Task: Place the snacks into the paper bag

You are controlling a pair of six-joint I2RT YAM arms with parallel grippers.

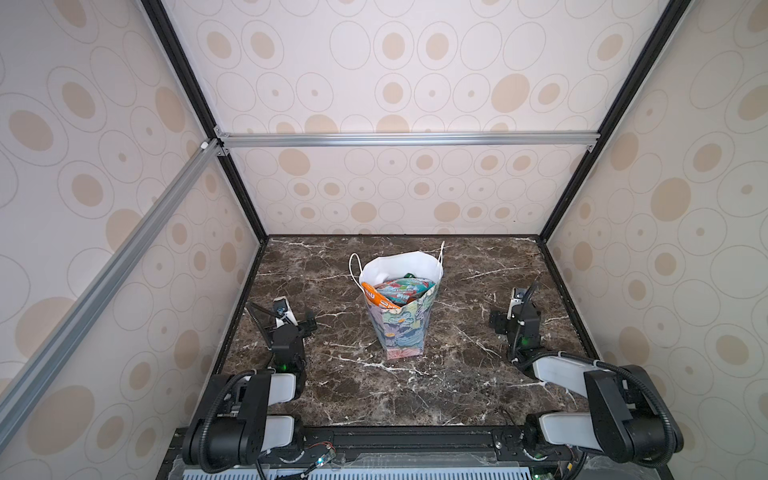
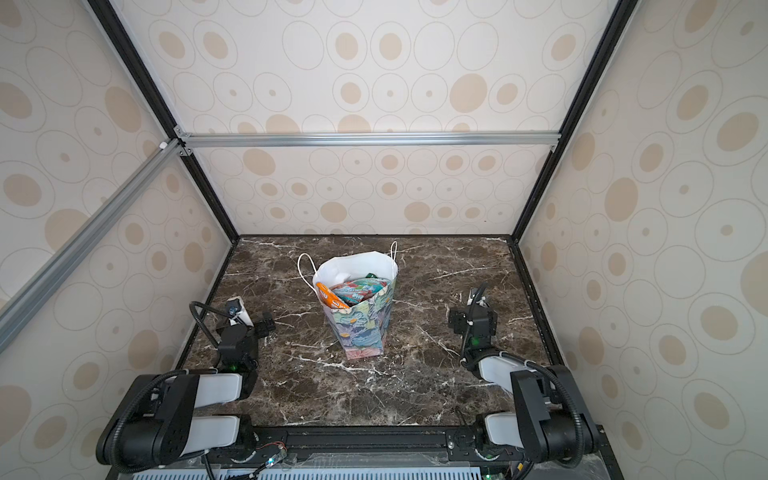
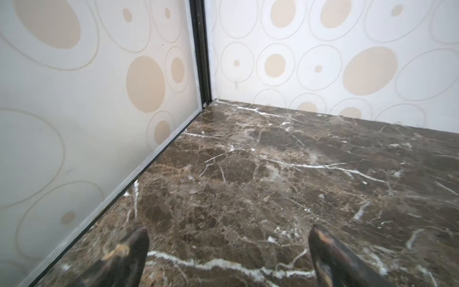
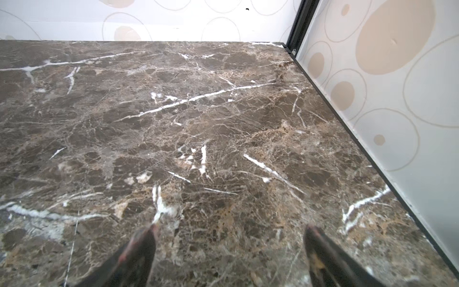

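In the paper bag [image 1: 400,332] — snacks [image 1: 405,291], lettering [image 1: 371,292] too blurred.

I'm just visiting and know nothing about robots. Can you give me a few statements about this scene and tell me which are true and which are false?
1. The bag stands upright on the table. True.
2. Snacks show inside the bag. True.
3. A snack lies on the table beside the bag. False: none shows there in any view.
4. The left gripper is open and empty. True.
5. The right gripper grips the bag's handle. False: it is open and empty, over bare table off to the bag's side.
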